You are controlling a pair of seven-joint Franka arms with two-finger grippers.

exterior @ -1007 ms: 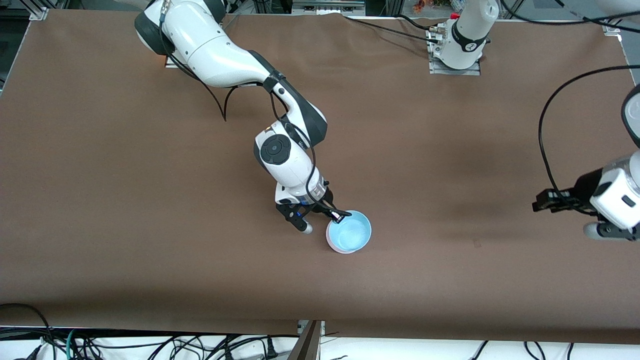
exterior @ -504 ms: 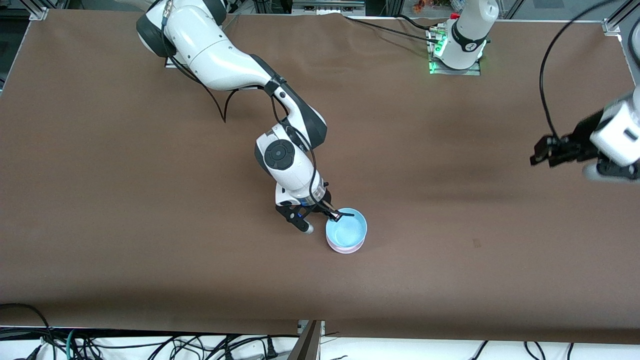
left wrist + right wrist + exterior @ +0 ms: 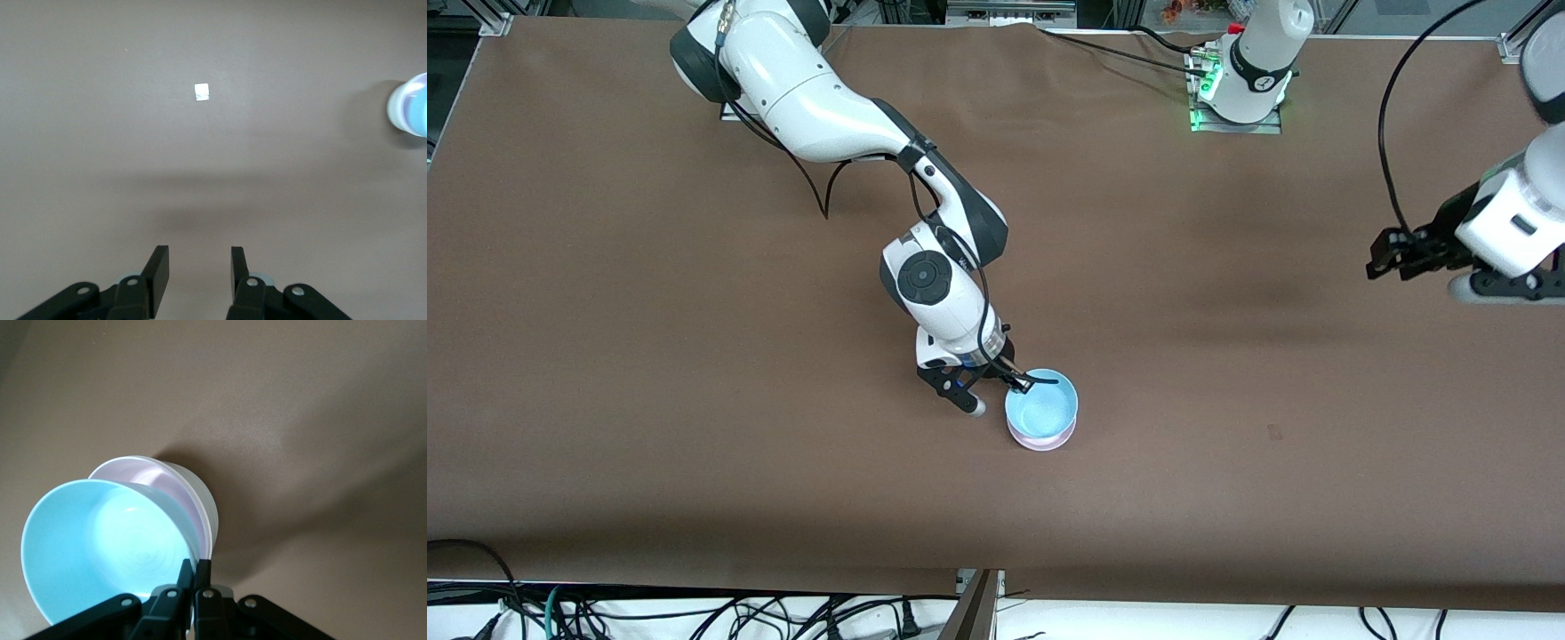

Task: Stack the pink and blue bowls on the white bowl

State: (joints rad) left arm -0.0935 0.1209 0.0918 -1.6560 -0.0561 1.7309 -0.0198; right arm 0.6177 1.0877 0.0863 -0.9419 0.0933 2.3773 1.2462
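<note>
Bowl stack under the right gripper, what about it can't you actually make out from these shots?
- White bowl: front view hides it under the pink bowl and blue bowl; right wrist view shows only its outer wall.
- Whether the blue bowl is fully seated: it sits tilted in the right wrist view, with the right gripper shut on its rim.
- Left wrist view: frame edge cuts the stack; left gripper hangs over bare table.

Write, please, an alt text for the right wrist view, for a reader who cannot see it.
The right claw, shut, pinches the rim of the blue bowl, which sits tilted in the pink bowl; a white bowl shows under both. The stack stands on a brown table.
</note>
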